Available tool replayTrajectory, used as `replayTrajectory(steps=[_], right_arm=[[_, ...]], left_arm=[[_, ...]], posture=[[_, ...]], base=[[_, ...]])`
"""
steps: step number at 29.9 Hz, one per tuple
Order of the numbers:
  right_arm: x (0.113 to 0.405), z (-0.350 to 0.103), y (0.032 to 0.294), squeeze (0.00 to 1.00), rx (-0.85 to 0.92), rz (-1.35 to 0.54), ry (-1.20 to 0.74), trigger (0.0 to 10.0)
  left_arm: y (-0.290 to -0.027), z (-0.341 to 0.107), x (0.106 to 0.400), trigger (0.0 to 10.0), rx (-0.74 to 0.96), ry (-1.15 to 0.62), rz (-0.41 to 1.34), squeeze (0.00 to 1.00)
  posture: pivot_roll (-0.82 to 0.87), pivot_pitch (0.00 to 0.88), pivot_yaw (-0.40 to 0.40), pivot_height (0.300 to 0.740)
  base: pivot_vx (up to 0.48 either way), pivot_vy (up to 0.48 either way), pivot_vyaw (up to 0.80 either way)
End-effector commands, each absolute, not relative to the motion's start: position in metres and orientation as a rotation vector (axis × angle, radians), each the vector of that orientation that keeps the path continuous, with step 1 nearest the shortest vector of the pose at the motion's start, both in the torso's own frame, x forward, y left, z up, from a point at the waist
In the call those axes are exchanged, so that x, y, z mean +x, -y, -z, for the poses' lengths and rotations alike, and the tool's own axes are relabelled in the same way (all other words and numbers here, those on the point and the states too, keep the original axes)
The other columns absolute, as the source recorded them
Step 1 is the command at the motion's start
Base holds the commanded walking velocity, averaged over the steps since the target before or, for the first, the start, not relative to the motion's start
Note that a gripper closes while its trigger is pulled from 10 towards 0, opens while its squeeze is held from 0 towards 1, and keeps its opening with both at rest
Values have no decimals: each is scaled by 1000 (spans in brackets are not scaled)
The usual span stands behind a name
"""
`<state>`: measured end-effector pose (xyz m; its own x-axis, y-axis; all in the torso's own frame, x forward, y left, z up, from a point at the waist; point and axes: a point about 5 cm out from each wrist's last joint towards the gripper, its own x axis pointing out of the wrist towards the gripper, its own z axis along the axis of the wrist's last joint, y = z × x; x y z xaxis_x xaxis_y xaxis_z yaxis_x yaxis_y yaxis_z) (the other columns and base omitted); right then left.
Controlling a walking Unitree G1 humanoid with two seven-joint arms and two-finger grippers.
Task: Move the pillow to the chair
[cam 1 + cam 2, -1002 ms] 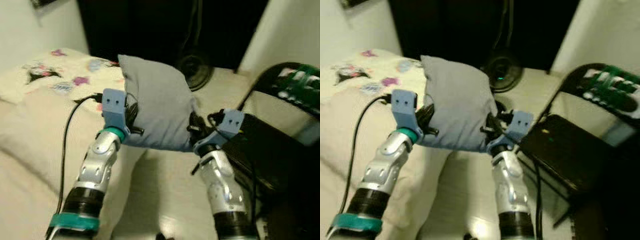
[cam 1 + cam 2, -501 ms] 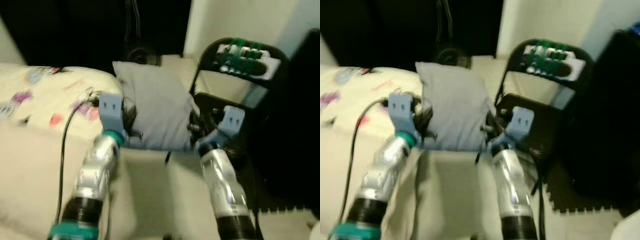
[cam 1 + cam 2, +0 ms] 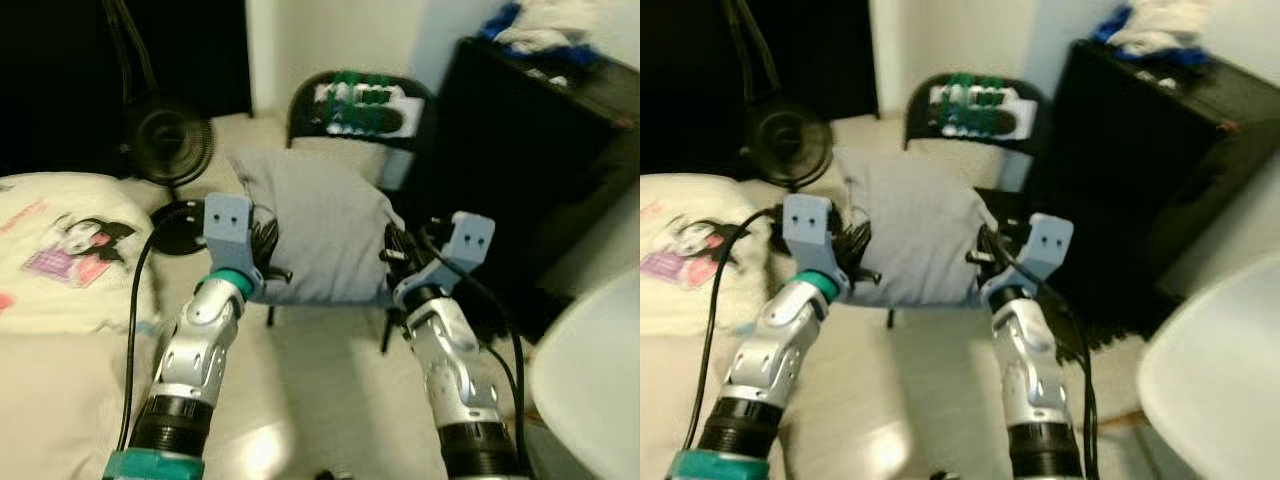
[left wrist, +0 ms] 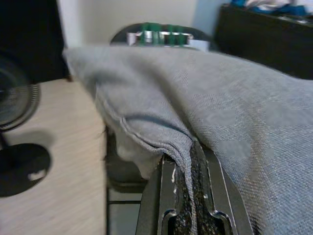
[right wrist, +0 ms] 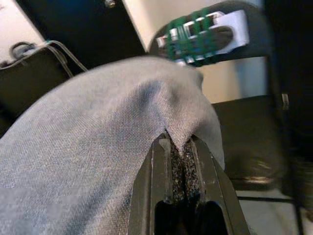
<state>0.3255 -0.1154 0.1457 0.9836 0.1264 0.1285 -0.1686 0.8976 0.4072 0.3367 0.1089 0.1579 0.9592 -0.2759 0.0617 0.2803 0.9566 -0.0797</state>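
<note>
A grey pillow (image 3: 322, 232) hangs in the air between my two arms, in front of a black folding chair (image 3: 360, 100) with a green-and-white item on its backrest. My left gripper (image 3: 262, 243) is shut on the pillow's left edge, and the left wrist view shows the fabric seam (image 4: 182, 149) pinched between its fingers. My right gripper (image 3: 392, 250) is shut on the pillow's right edge, with cloth (image 5: 182, 137) clamped between its black fingers. The pillow hides most of the chair seat (image 5: 244, 132).
A black cabinet (image 3: 530, 130) with blue and white cloth on top stands right of the chair. A black fan (image 3: 165, 140) stands on the floor at left. The patterned bed (image 3: 60, 250) lies at my left, and a white round edge (image 3: 590, 380) at lower right.
The view has swung right: the bed slid to the left, and the chair now sits straight ahead behind the pillow. Both grippers still hold the pillow as before.
</note>
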Motion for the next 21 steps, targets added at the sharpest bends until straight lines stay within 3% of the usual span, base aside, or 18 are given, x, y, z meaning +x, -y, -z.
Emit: replayTrajectory(steps=[1, 12, 21], right_arm=[[325, -150, 109, 0, 433, -188, 116, 10000], [323, -149, 109, 0, 434, -186, 111, 10000], [322, -146, 107, 0, 436, -191, 100, 10000]], left_arm=[[-105, -165, 334, 10000, -96, 95, 315, 0], [-104, -161, 331, 10000, -85, 75, 328, 0], [-101, -162, 331, 10000, -109, 68, 350, 0]], posture=[[31, 0, 39, 740], [30, 0, 42, 740], [25, 0, 47, 740]], base=[[0, 0, -800], [0, 0, -703], [0, 0, 0]])
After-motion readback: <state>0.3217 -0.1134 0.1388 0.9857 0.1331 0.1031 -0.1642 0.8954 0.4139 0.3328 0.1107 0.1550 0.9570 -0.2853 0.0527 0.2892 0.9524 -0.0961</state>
